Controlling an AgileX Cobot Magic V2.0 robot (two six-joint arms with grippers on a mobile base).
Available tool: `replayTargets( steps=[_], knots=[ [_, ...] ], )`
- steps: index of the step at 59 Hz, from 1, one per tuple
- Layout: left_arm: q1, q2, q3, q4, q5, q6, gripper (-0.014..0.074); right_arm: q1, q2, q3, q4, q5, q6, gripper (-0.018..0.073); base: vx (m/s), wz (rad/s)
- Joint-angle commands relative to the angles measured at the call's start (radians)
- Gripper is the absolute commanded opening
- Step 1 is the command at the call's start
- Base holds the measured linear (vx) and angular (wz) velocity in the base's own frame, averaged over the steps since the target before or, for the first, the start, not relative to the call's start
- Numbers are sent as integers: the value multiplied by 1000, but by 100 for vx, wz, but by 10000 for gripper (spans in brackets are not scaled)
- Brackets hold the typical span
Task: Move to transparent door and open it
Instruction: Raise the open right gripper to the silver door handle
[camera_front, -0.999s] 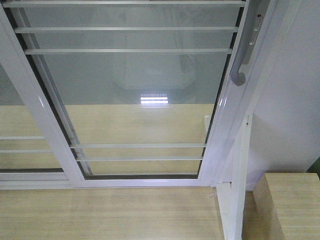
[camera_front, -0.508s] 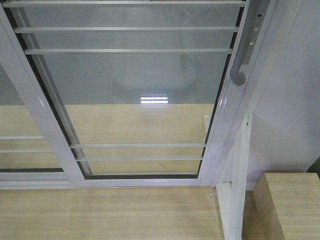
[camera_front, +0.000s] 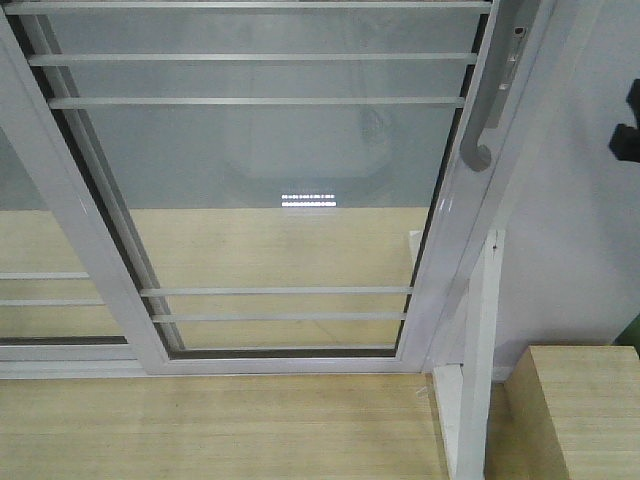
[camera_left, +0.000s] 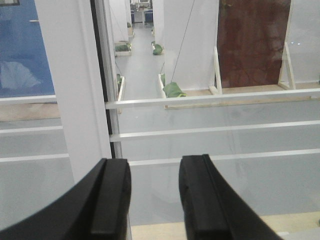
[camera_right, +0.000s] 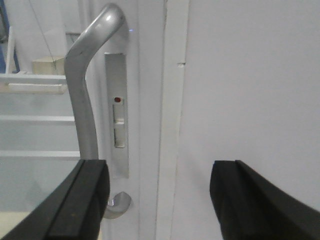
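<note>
The transparent door fills the front view: clear glass in a white frame with thin white bars. It stands shut against the right jamb. Its curved grey handle is at the upper right. The right wrist view shows the handle and the lock plate close ahead. My right gripper is open wide, its left finger in front of the lower part of the handle and not touching it. My left gripper is open and empty, facing the glass and bars.
A handle-less glass panel overlaps the door on the left. Right of the door are a white post, a white wall and a light wooden box. A black arm part shows at the right edge.
A black part of an arm has come into the front view at the right edge. The door has not moved.
</note>
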Motion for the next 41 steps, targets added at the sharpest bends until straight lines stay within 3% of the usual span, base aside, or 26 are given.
replayTargets(
  steps=[1,11,29,41],
  knots=[
    [-3,3,-31,-2,-77,-8,400,45,57,-32,-91,-167,30,501,0,0],
    [-3,3,-31,-2,-75,-8,400,111,225,-70,-147,-266,60,475,0,0],
    [-3,3,-31,-2,-67,-8,400,111,511,-318,-144,-285,62,466,0,0],
    [-3,3,-31,-2,-23,-8,399,111,620,-475,-149,-270,132,466,0,0]
  ],
)
